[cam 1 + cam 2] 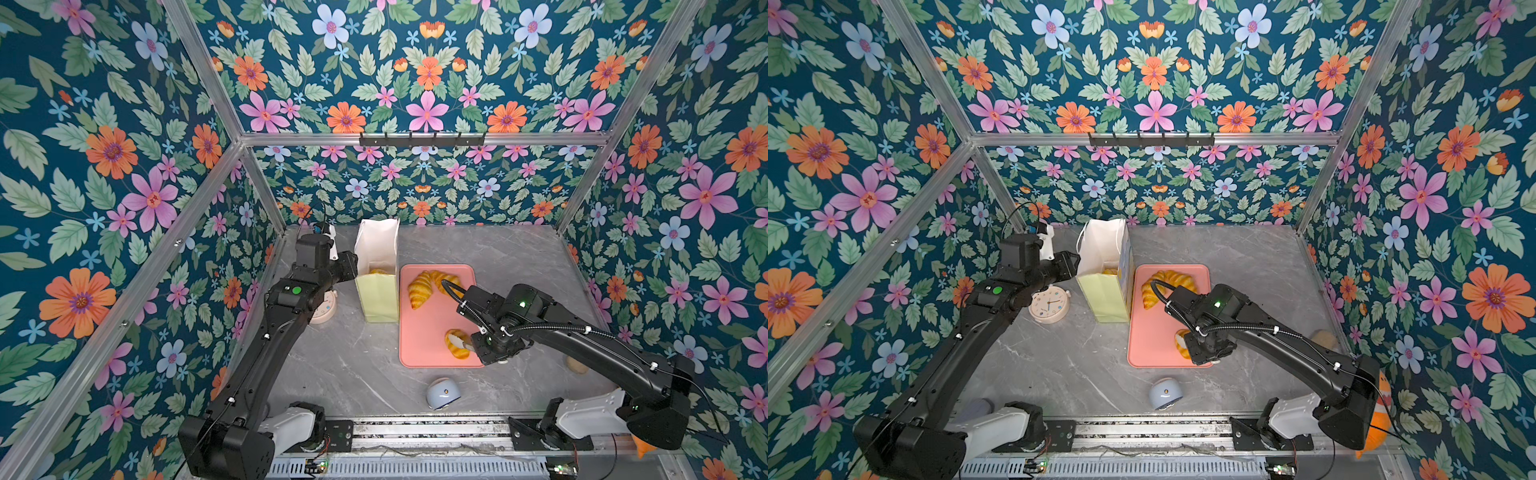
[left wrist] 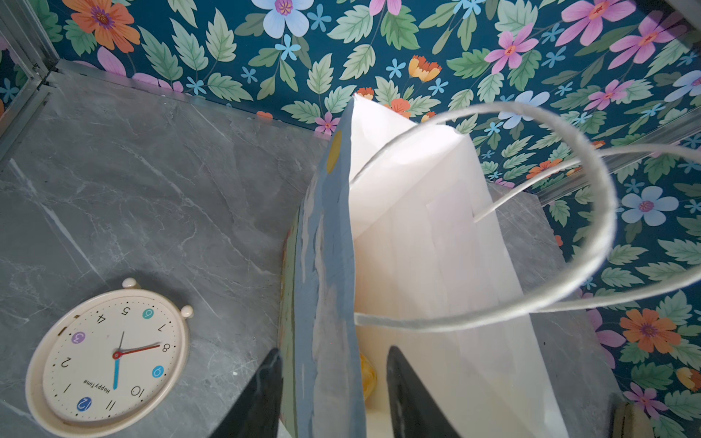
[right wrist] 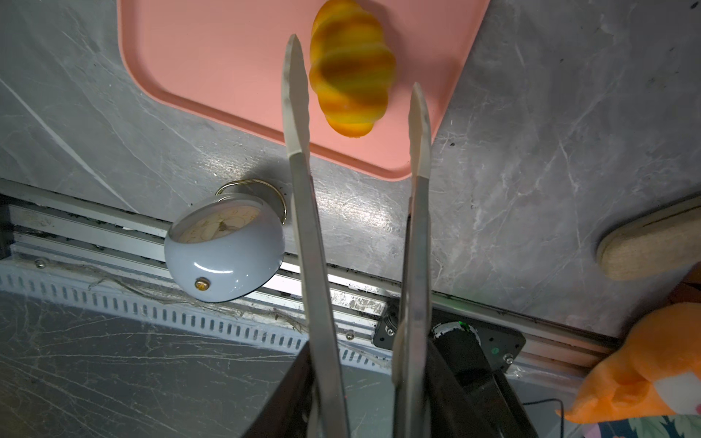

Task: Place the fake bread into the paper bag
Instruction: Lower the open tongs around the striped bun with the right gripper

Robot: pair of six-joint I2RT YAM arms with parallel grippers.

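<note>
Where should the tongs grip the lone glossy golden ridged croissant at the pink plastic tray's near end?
Grip the glossy ridged croissant across its thick middle, from above: the metal tongs straddle its short width there; the tapered ends would likely slip.

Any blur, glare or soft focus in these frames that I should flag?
Right wrist view: the croissant between the tongs is smeared and soft; glare streaks the grey table and the blue alarm clock. Left wrist view: the cord handle of the paper bag is blurred close to the lens; the cream clock is sharp. Both top views: evenly lit, sharp.
</note>
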